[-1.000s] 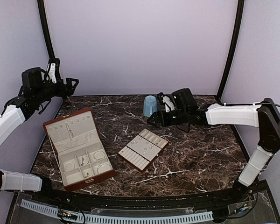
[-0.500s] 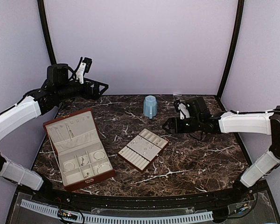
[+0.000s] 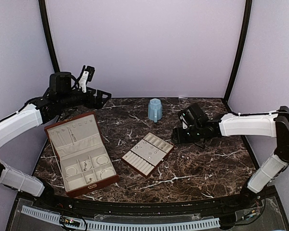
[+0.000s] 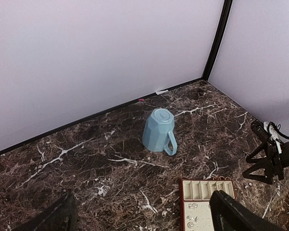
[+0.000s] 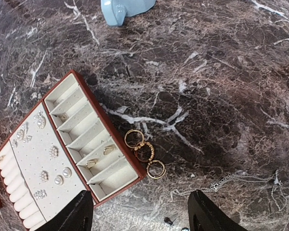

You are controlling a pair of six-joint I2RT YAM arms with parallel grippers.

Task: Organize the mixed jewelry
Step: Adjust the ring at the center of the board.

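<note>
Three gold-coloured rings [image 5: 144, 150] lie touching in a row on the dark marble, right beside the corner of the cream slotted tray [image 5: 113, 178]. A thin silver chain [image 5: 231, 180] lies to their right. The tray [image 3: 139, 163] holds studs and small earrings. My right gripper [image 5: 144, 217] hangs low over the rings, open, its fingers [image 5: 209, 214] astride them with nothing held; from above it [image 3: 176, 134] sits right of the tray. My left gripper [image 3: 106, 95] is raised over the back left, open and empty [image 4: 142, 222].
An upside-down blue mug [image 3: 155, 109] stands at the back centre [image 4: 159, 130]. The reddish-brown jewelry box [image 3: 93, 185] lies open at the front left with pieces in its compartments. Tiny loose pieces [image 3: 185, 158] dot the marble right of the tray.
My left arm swung from the left wall out over the table's back left. My right gripper drew back from the mug, moving right and down toward the rings.
</note>
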